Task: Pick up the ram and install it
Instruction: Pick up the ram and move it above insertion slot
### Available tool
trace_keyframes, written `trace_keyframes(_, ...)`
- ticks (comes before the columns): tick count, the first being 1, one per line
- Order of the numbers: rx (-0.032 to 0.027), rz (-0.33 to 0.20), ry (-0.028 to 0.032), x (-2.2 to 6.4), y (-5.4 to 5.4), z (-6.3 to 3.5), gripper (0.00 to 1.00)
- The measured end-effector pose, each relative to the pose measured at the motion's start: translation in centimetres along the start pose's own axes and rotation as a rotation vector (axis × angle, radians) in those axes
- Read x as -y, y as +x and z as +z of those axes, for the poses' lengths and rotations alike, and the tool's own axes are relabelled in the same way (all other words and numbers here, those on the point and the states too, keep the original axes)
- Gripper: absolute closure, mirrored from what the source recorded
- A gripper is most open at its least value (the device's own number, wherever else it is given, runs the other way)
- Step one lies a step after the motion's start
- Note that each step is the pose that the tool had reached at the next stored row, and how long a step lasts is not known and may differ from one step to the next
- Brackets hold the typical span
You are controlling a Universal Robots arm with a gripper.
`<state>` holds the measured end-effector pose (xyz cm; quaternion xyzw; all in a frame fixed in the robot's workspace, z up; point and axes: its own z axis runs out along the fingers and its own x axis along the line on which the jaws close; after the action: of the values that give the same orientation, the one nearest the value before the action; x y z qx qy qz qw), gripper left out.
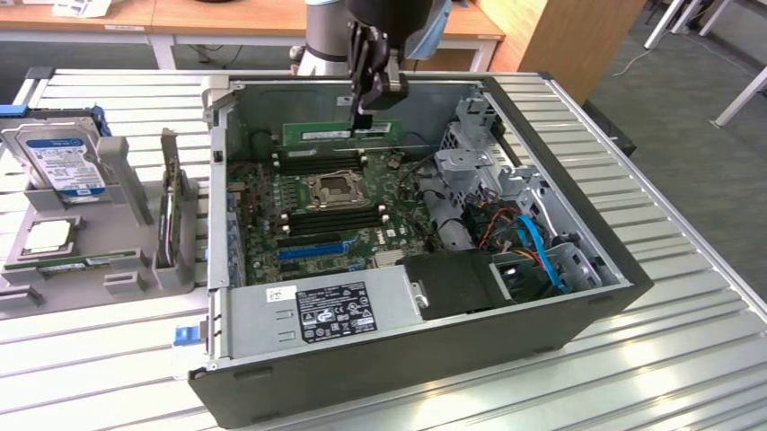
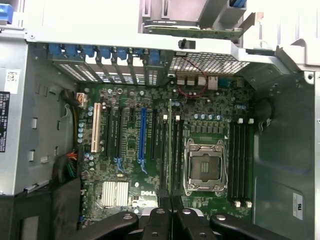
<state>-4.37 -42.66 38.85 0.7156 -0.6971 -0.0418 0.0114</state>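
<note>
The ram (image 1: 323, 134) is a long green stick held level above the far part of the open computer case. My gripper (image 1: 362, 119) is shut on its top edge, near the middle, a little towards the exterior view's right. It hangs over the motherboard (image 1: 348, 235), above the dark memory slots (image 1: 314, 162) in front of the CPU socket (image 1: 333, 189). In the wrist view the ram (image 2: 170, 140) shows edge-on as a thin line running from my gripper (image 2: 170, 212) over the slots beside the CPU socket (image 2: 204, 167).
The case walls (image 1: 563, 162) surround the board, with a drive cage and cables (image 1: 527, 242) on the exterior view's right and a power supply (image 1: 336, 307) at the front. A grey holder (image 1: 120, 235) on the exterior view's left carries a hard drive (image 1: 60, 160) and a chip (image 1: 48, 235).
</note>
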Motion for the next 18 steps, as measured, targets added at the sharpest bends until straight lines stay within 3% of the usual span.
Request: trace_keyframes(18,0.0007,0.010,0.0004,-0.02,-2.9,0.32,0.89)
